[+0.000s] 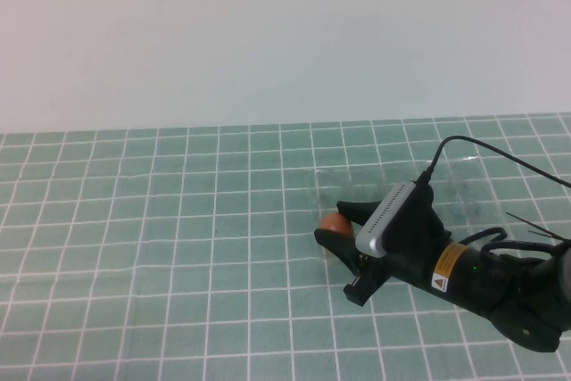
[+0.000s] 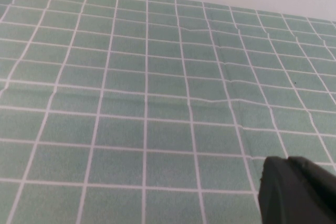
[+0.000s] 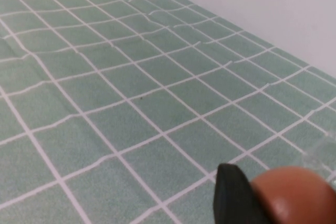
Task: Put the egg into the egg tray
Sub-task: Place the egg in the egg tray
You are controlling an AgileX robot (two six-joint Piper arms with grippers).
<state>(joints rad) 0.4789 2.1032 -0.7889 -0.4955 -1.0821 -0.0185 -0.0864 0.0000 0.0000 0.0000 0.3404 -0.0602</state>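
Observation:
My right gripper [image 1: 333, 224] is shut on the orange-brown egg [image 1: 333, 219], which sits between its two black fingers low over the tiled table. In the right wrist view the egg [image 3: 291, 195] shows beside one black finger [image 3: 231, 195]. The clear egg tray [image 1: 446, 186] is a faint glint on the tiles just behind and to the right of the gripper; its edge also shows in the right wrist view [image 3: 321, 153]. The egg is at the tray's left side, outside the cups. My left gripper [image 2: 287, 162] is out of the high view; in its wrist view its fingertips are together and empty above bare tiles.
The table is covered with a green tiled mat [image 1: 178, 220] with slight creases. A white wall [image 1: 268, 33] rises behind the table's far edge. A black cable [image 1: 500, 151] arches from the right wrist camera over the tray area.

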